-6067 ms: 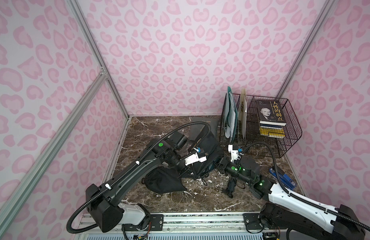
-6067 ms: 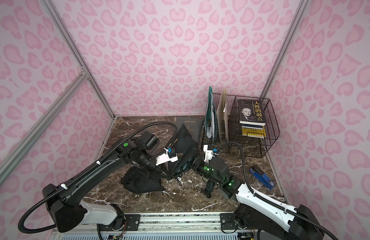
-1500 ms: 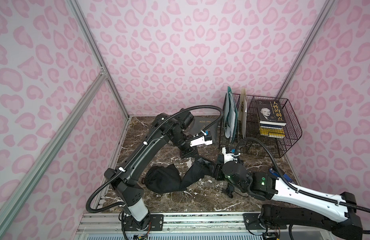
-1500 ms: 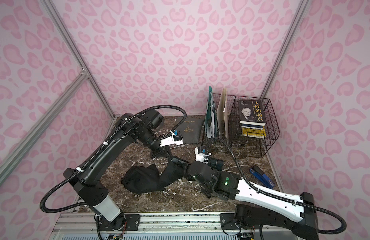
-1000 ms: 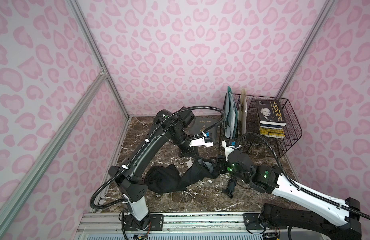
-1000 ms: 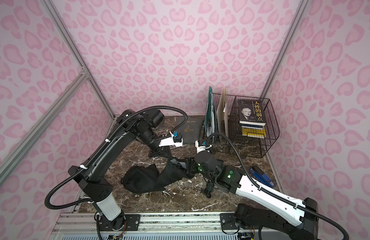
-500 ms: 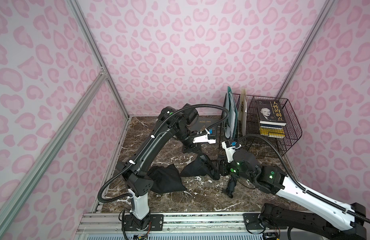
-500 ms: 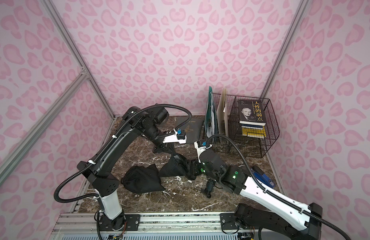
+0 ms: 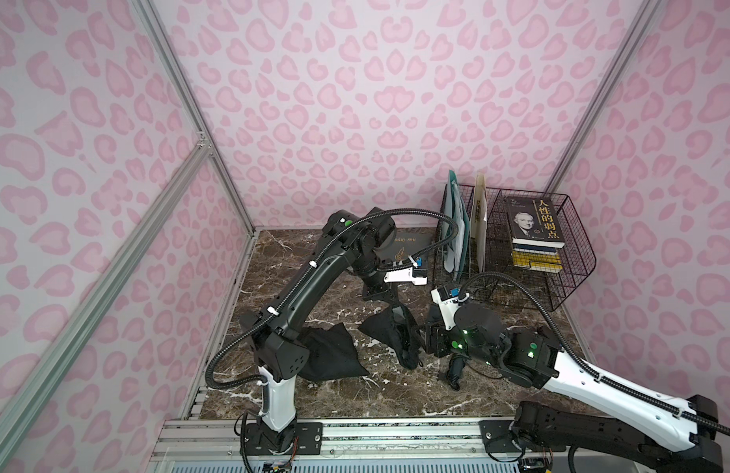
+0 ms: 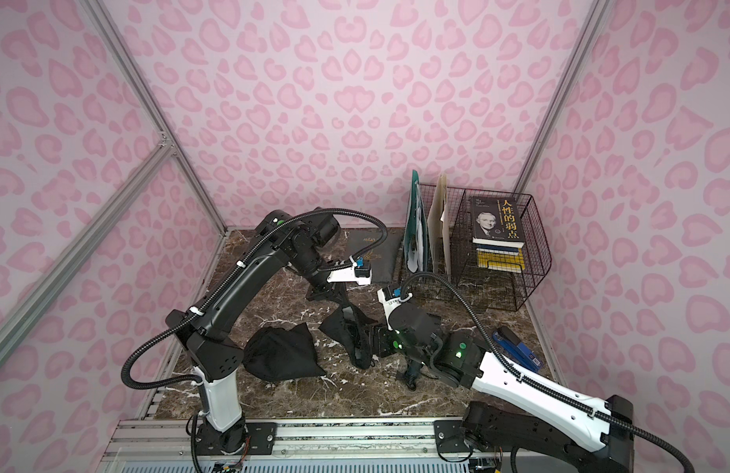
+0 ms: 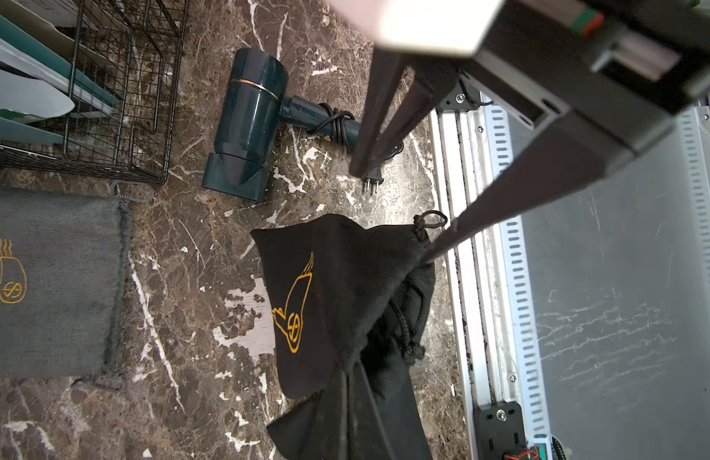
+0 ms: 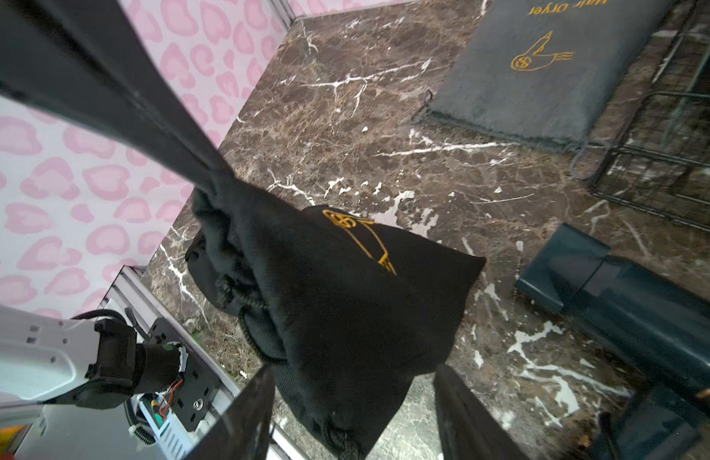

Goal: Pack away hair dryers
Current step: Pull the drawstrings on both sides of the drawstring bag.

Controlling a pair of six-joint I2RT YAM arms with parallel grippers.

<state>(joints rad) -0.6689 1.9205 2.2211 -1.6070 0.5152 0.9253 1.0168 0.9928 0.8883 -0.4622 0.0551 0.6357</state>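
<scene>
On a brown marble table (image 11: 178, 259), the left gripper (image 12: 208, 180) is pinched tight on the gathered edge of a black pouch (image 12: 345, 286), close to its drawstring. It holds the pouch up so that it hangs down toward the table, with a gold dryer emblem showing on the cloth. The right gripper (image 12: 353, 368) has its fingers well apart with the pouch's lower end between them; whether they press it cannot be told. A dark teal hair dryer (image 11: 248, 115) lies on its side on the table, outside the pouch and near a wire rack (image 11: 118, 79). Its black cord is bundled round the handle. A flat grey pouch (image 11: 54, 278) lies beside the rack. A bulging black bag (image 9: 334, 352) sits on the table to the left of the held pouch.
</scene>
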